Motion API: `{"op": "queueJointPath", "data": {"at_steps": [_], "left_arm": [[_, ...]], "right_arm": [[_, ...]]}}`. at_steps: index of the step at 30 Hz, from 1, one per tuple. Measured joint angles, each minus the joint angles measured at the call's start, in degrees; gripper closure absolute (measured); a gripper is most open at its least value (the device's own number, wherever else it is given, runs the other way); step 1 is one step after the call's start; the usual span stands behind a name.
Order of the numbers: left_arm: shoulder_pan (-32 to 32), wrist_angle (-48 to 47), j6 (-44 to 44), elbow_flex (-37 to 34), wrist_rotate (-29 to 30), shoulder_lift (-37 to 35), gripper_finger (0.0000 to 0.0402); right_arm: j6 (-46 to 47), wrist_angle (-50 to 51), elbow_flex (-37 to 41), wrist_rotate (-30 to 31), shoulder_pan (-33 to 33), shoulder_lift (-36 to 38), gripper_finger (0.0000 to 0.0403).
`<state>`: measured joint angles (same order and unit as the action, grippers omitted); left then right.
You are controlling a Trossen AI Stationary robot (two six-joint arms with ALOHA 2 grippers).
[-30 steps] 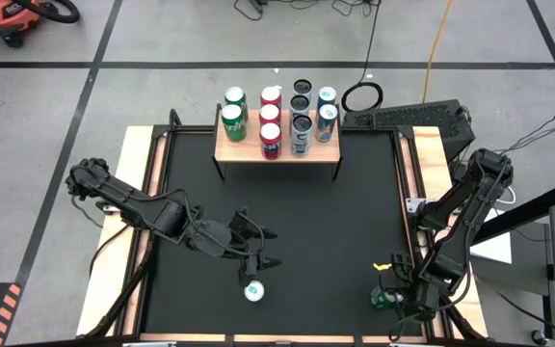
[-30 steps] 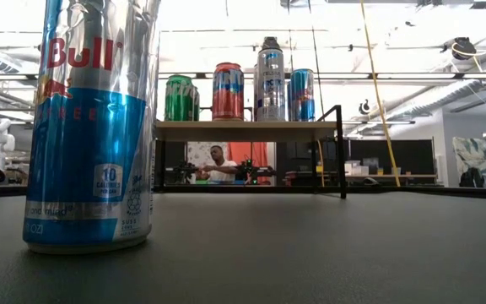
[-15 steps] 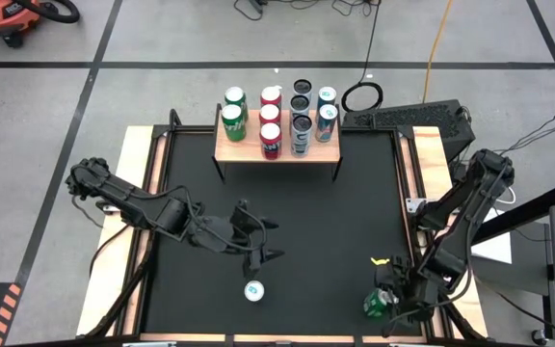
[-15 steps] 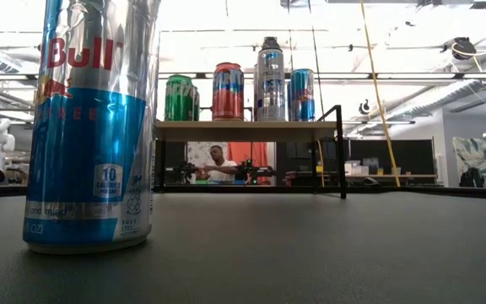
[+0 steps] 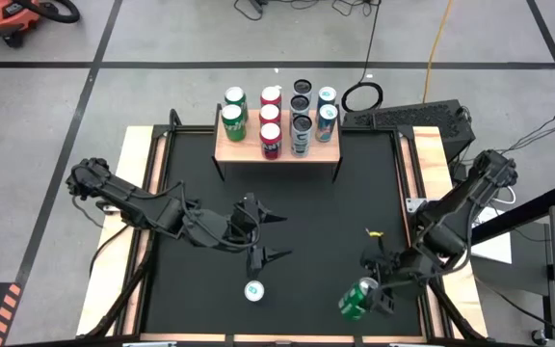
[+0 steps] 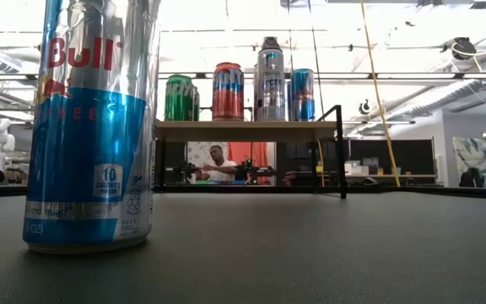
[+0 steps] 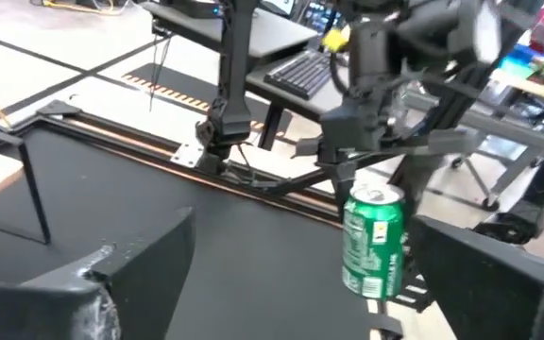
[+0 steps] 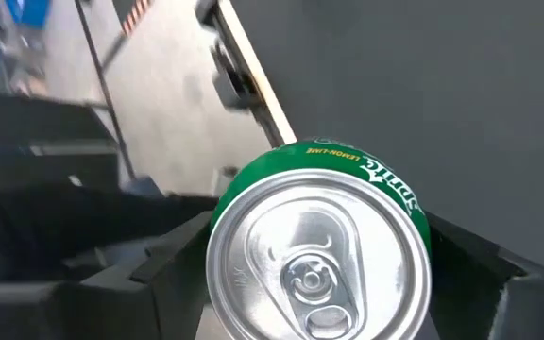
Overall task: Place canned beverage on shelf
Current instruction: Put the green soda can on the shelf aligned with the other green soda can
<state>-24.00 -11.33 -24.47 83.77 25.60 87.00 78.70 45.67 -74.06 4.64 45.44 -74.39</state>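
Since shelf (image 5: 278, 146) sits at table's far edge, your right gripper (image 5: 366, 295) clamps green Sprite can (image 5: 356, 300) at near right, lifted for carry. Left gripper (image 5: 261, 236) gapes wide, empty, just beyond Red Bull can (image 5: 253, 290).

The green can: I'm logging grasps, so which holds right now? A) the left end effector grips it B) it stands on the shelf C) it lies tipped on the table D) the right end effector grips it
D: the green can sits between the fingers of the right end effector at the table's near right, while the left end effector is open and empty.
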Motion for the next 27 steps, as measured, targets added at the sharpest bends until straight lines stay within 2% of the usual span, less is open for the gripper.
{"op": "queueJointPath", "data": {"at_steps": [10, 17, 22, 27], "left_arm": [[2.6, -0.3, 2.4, 0.0, -1.6, 0.0, 0.0005], [4.1, 0.3, 1.1, 0.0, -1.6, 0.0, 0.0004], [3.9, -0.3, -2.4, 0.0, -6.1, 0.0, 0.0002], [2.5, -0.2, -2.7, 0.0, -7.9, 1.8, 0.0002]], "right_arm": [[2.1, -1.6, -4.1, -0.2, -7.6, 0.0, 0.0119], [1.8, -8.0, -4.2, -0.1, -13.9, 0.0, 0.0119], [1.6, -9.5, -4.2, -0.2, -17.9, 0.0, 0.0119], [0.9, -10.3, -4.2, -0.2, -21.2, 0.0, 0.0119]]}}
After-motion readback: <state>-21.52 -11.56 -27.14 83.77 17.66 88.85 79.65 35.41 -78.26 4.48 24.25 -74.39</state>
